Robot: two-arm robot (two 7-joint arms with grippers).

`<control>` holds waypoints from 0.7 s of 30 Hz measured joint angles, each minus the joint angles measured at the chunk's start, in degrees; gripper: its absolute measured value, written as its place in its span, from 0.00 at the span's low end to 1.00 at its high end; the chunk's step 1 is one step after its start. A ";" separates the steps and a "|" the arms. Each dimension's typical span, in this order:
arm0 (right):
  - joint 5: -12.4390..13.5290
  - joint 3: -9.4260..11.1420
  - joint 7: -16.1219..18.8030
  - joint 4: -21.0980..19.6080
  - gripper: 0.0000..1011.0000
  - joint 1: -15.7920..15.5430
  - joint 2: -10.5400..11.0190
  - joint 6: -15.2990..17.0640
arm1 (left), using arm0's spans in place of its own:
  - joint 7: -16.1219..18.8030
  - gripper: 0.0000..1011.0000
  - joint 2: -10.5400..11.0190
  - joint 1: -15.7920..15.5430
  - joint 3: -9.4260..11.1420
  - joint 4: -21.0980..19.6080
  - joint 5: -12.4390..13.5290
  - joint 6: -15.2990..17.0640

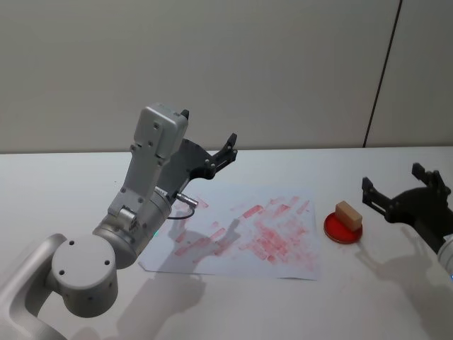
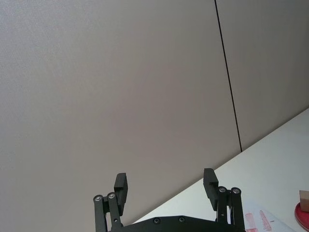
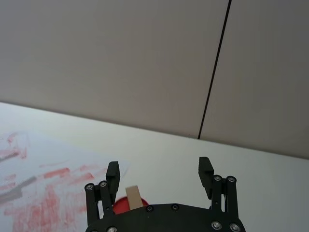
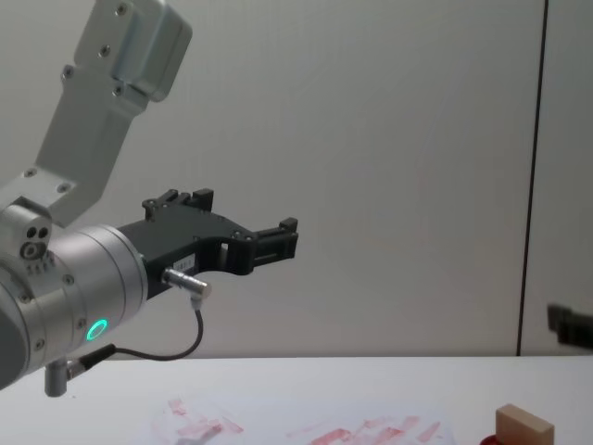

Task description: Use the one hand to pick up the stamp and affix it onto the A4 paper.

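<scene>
Head view puts the small tan wooden block stamp [image 1: 348,212] on the round red ink pad [image 1: 342,231], just beside the right edge of the white A4 paper sheet smeared with red stamp marks [image 1: 248,234], all on the white counter [image 1: 368,297]. The right arm's black two-fingered claw [image 1: 391,177] hovers near the pad on its outer side, fingers spread wide and holding nothing, pointed level toward the wall; the arm reaches in low from the right.

In the right wrist view the stamp [image 3: 133,197] lies below the claw [image 3: 159,169], nearer one finger than the other. The step in hand looks like the approach to the grasp. To do it well, the claw should probably shift sideways until the block is centred, tip down over it, and close on two opposite faces above the pad, so it lifts level and no finger meets the ink.

The left arm, silver with a green ring, is raised on the left, its claw [image 1: 209,127] open and empty, aimed at the wall.
</scene>
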 joint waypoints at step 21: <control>-6.82 -2.28 1.24 8.33 0.99 4.83 -3.86 7.84 | 0.00 0.99 0.00 0.00 0.00 0.00 0.00 0.00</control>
